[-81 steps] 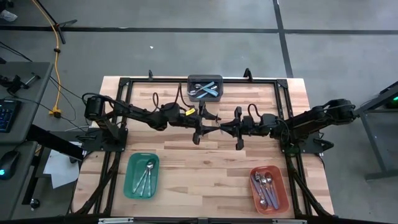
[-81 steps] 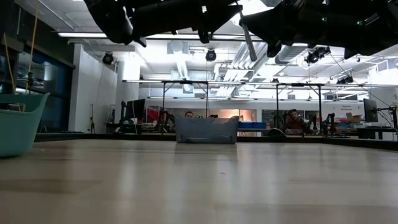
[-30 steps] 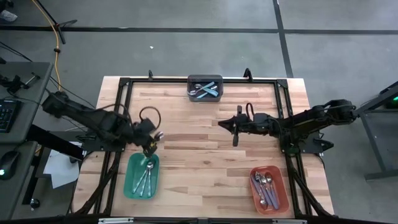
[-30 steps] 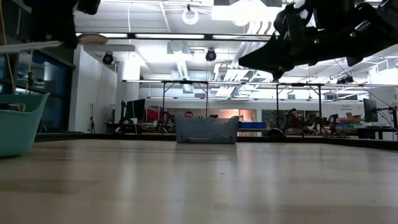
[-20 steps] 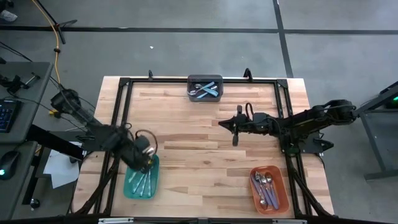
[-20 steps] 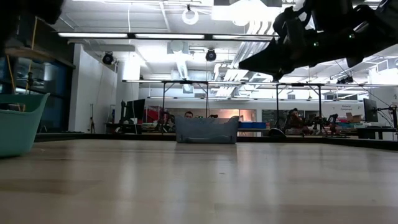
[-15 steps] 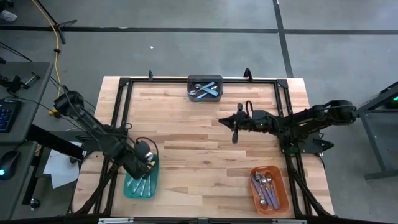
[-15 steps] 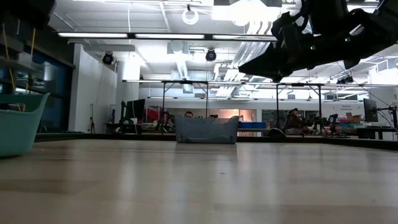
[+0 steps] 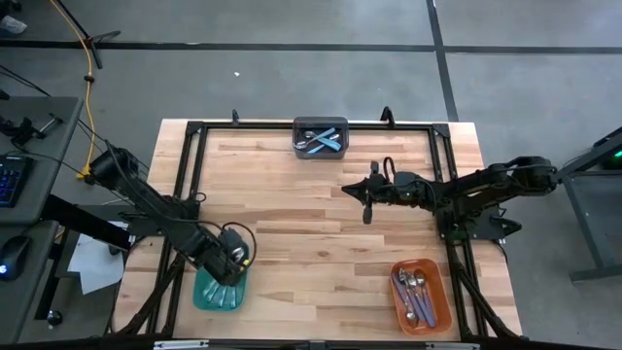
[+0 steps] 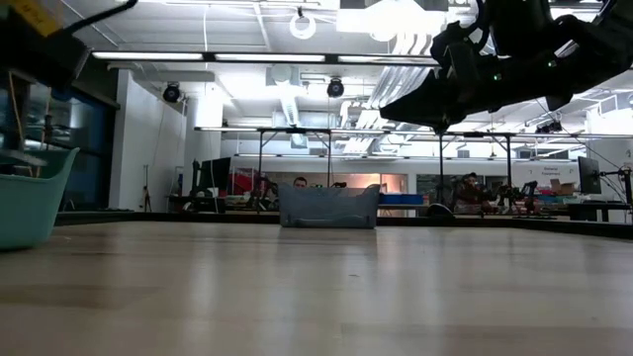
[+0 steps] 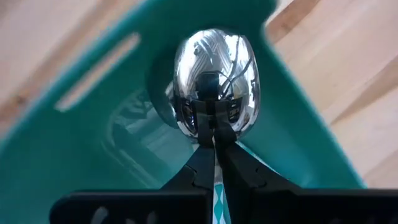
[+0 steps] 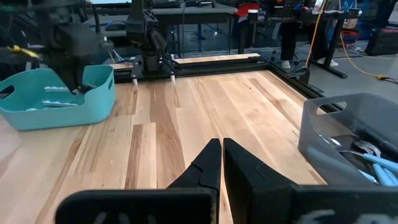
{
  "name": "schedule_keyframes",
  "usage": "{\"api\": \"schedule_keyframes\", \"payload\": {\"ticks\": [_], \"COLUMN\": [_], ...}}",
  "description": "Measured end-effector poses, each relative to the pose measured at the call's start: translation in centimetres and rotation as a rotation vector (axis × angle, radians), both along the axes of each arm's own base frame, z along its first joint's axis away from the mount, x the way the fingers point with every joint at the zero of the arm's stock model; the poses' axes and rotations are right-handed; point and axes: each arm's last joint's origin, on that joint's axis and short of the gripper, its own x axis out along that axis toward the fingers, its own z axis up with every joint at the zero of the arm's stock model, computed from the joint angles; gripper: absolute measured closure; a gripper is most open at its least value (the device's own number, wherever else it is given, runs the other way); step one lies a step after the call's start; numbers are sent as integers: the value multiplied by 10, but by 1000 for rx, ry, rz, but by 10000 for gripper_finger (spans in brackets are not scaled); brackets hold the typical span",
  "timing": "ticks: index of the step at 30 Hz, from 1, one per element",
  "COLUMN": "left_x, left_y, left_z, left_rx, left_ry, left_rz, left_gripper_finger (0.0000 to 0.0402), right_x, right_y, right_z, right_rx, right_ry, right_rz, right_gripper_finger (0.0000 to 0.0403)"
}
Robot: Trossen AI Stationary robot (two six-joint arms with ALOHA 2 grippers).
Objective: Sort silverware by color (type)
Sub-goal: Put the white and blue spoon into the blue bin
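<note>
Jaws of the left gripper [image 11: 214,163] clamped on a shiny metal-bowled spoon [image 11: 216,79] over the teal plastic bin [image 11: 93,130]; right gripper [image 12: 217,157] jaws closed, empty, above the table [image 12: 186,118].

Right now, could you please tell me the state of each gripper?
Left gripper: closed on a shiny metal spoon over the teal plastic bin.
Right gripper: closed, holding nothing, above the wooden table.

Wooden table [image 9: 321,209] bearing a teal bin [image 9: 206,295] at one near corner, an orange bin [image 9: 442,309] at the other, a grey bin [image 9: 321,123] at the far edge; grey floor [image 9: 292,58] around.
</note>
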Motion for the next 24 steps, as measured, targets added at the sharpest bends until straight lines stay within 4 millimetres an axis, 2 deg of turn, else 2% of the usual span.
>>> {"api": "schedule_keyframes", "payload": {"ticks": [5,12,17,24], "left_x": [-4,-8,-10,-8], "left_y": [-1,5,6,10], "left_z": [-19,-36,-40,-33], "left_rx": [-55,-42,-31,5], "left_ry": [-21,-46,-49,-60], "left_rz": [17,30,4,-101], "left_gripper_finger": [398,398,388,339], "right_x": [0,0,0,0], "right_y": [0,0,0,0], "right_z": [0,0,0,-1], "right_rx": [3,3,3,3], "right_ry": [-1,1,3,8], "right_rz": [-1,-1,-1,-1], "right_gripper_finger": [401,401,401,401]}}
